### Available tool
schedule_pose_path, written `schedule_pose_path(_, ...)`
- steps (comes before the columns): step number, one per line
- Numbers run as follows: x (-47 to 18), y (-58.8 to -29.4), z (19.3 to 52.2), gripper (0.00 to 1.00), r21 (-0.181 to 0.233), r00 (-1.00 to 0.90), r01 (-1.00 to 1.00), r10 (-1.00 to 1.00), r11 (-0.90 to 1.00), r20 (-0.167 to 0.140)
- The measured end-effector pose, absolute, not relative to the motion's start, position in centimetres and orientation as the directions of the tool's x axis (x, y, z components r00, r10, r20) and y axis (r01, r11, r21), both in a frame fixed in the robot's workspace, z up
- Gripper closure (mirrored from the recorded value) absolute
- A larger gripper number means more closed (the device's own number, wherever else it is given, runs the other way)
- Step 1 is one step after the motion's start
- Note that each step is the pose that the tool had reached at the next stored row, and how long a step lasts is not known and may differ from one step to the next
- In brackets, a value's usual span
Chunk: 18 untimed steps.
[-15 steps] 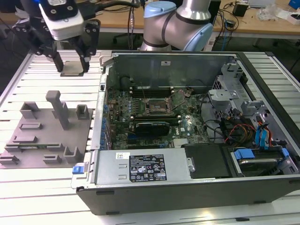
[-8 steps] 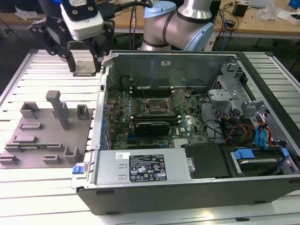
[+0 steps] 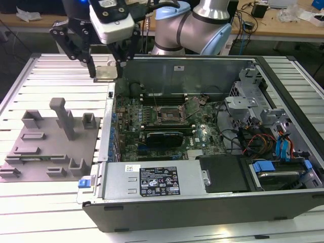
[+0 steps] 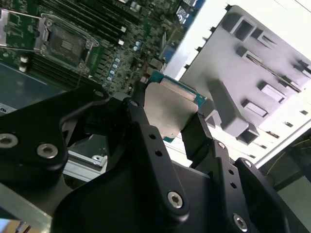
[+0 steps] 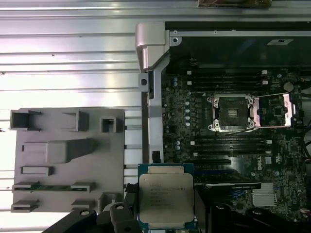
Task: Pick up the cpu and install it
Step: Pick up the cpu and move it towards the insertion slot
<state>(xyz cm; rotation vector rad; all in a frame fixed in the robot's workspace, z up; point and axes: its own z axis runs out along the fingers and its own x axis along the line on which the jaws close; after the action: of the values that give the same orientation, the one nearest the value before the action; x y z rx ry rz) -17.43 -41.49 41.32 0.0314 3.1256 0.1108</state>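
My gripper [image 3: 106,68] is shut on the cpu [image 3: 106,74], a flat square chip with a silver-grey top, holding it by two opposite edges. It hangs in the air over the left edge of the open computer case [image 3: 202,212], toward the exterior view's left. In both wrist views the cpu [image 4: 170,104] [image 5: 165,196] sits between the black fingers [image 4: 194,133]. The motherboard's socket [image 3: 166,115] [image 5: 232,112] lies uncovered, its metal lid [image 3: 195,105] swung up beside it. The socket is some way off from the held chip.
A grey fixture plate [image 3: 45,147] with slots and an upright post [image 3: 65,117] lies on the slatted metal table [image 3: 55,76], at the exterior view's left. Inside the case are a power supply [image 3: 152,179], cables [image 3: 253,142] and drive bays [image 3: 283,152]. The upright case wall [image 3: 192,76] stands close beside the gripper.
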Motion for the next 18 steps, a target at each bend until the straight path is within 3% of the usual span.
schedule_pose_path(18, -9.0, -41.5, 41.3, 0.45, 0.071, -1.0, 0.02, 0.021, 0.997, -0.013)
